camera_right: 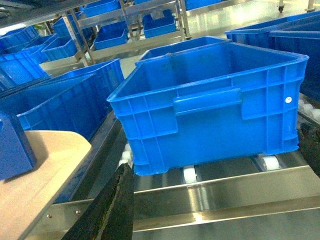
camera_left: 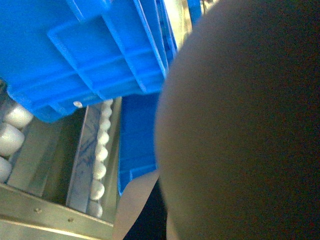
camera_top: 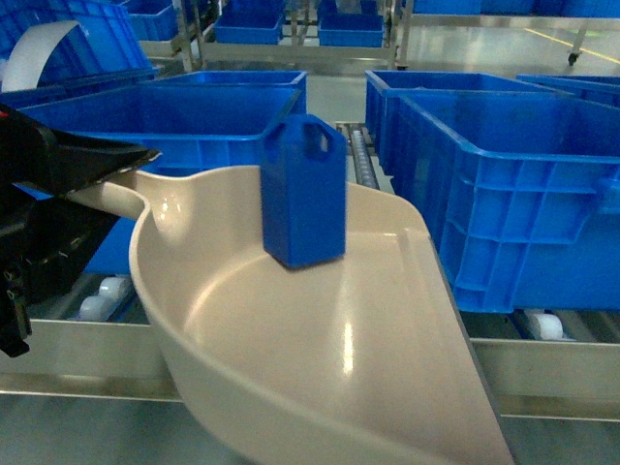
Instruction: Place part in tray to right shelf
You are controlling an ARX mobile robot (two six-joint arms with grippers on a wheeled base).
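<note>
Steel shelf (camera_top: pixel 542 366), part (camera_top: pixel 304 194) upright in tray (camera_top: pixel 387 387) (handle half hidden)

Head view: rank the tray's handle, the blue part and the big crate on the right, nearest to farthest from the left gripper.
1. The tray handle, at the left gripper itself on the left.
2. The part, upright in the tray's middle.
3. The right crate, on the shelf past the tray's right edge.
</note>
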